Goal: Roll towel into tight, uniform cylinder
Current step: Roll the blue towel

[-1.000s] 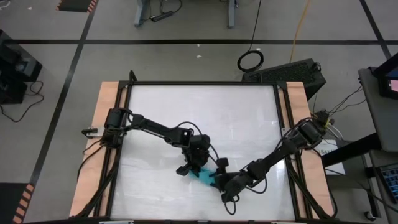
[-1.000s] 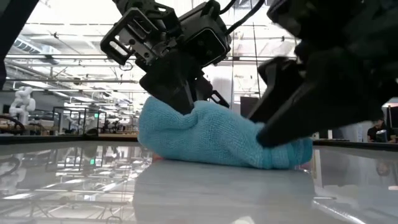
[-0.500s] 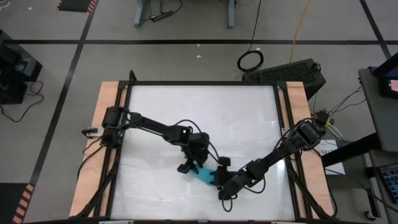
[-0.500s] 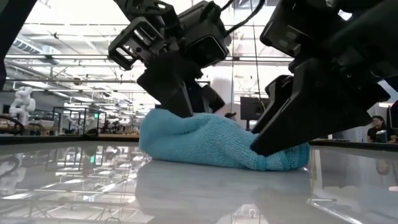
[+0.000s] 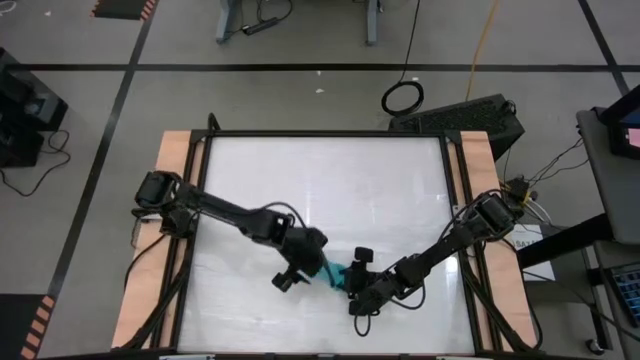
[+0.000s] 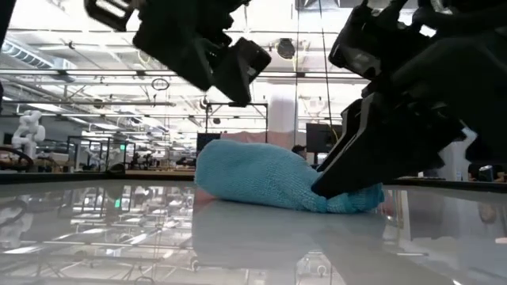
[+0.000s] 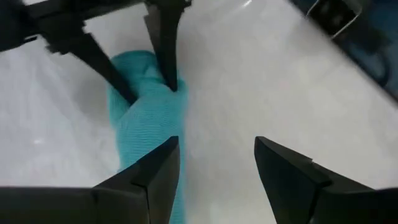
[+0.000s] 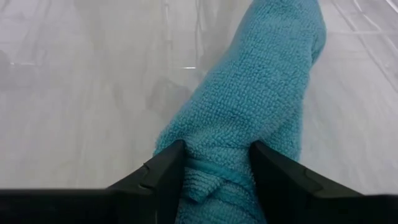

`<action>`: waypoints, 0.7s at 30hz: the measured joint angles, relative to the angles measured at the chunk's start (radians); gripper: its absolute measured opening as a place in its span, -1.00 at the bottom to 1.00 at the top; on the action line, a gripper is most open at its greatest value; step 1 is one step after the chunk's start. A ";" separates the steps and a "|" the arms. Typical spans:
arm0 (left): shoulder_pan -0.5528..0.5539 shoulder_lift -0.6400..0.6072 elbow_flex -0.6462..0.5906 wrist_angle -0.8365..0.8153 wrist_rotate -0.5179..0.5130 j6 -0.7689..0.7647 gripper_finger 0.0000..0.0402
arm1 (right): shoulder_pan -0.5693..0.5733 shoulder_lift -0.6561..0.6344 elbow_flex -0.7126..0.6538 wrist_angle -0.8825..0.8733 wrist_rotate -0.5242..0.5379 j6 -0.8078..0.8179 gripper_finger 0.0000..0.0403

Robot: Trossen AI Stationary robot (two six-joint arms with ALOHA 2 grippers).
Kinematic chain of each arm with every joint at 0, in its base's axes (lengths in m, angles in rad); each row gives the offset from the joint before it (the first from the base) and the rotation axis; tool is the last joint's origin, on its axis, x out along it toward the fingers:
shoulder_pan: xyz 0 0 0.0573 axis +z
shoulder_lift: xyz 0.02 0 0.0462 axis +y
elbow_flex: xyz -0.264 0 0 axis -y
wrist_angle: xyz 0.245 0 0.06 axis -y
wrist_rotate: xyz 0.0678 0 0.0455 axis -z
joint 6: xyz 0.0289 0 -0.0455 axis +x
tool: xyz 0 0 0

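Note:
The turquoise towel [image 6: 269,176] lies rolled up as a short thick bundle on the white table [image 5: 330,190], near its front edge; it also shows in the high view [image 5: 334,272]. My right gripper [image 8: 214,186] is shut on the end of the roll that points toward the table's right side. My left gripper [image 7: 214,171] hangs open above the roll's other end, clear of the cloth [image 7: 146,118]. My right gripper pinches the rolled towel's end [image 8: 217,165] between its two fingers [image 8: 158,177], one on each side of the bundle. The fingers slant down from the table's right side and lie along the roll. The roll lies with its whole length on the table.
The wooden side rails [image 5: 165,200] and the dark frame border the white table. Bare tabletop stretches behind and to the left of the towel. A large black box [image 5: 465,118] and a cable coil [image 5: 402,98] lie on the floor beyond the far edge.
My left gripper has opened, let go of the towel and risen clear above it, drawing back a little toward the table's near left. The towel has sunk flatter at that end and stays on the table. My right gripper keeps its hold.

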 joint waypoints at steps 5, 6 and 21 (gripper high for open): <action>-0.040 0.081 -0.002 0.000 -0.181 0.010 0.06 | -0.009 0.000 0.000 0.010 0.000 -0.007 -0.14; -0.039 0.095 -0.002 0.015 -0.200 0.007 0.06 | -0.009 0.000 0.000 0.012 0.000 -0.007 -0.14; 0.023 0.179 0.002 0.018 -0.173 0.006 0.06 | -0.010 0.001 -0.001 0.019 -0.017 0.015 -0.14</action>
